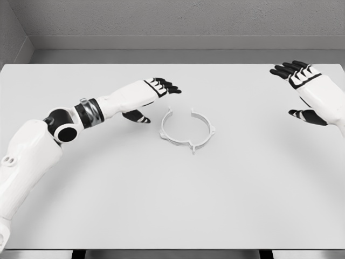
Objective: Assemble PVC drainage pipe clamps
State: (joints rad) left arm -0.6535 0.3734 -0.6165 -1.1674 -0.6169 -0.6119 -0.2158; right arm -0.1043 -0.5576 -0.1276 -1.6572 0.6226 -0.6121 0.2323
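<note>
No brand, label or legible writing is seen on any item.

Table point(172, 205): a flat, matte, pale grey-white surface is presented, rectangular, filling most of the view. A grey wall with a lighter band along its base is seen beyond the far edge at 12 o'clock.

Left arm point(32, 156): smooth white shell segments are shown entering from 8 o'clock, joined by a black round elbow joint and a black-and-metallic banded wrist collar. The forearm is angled up toward the table's middle.

Left hand point(148, 97): a white back plate with black fingers is shown, placed at about 10 o'clock from the clamp. The fingers are extended and loosely spread, the thumb dropped below the palm; nothing is held. The hand is set near the clamp, and no contact with it can be made out.

Pipe clamp point(186, 129): the task's part is found lying flat on the table just right of centre of the view, a little above the middle. It is a thin white plastic ring, smooth and glossy-looking, with a gap in its rim at 12 o'clock where two short ends turn upward. Small projecting tabs are seen at roughly 3 o'clock and 6 o'clock on the ring. Bare table is seen through its hollow middle.

Right hand point(302, 89): a white casing with black fingers is shown at 2 o'clock in the view, well apart from the clamp. The fingers are stretched out flat and open, the thumb hanging below; nothing is grasped. Its white forearm is cut off by the right edge.
</note>
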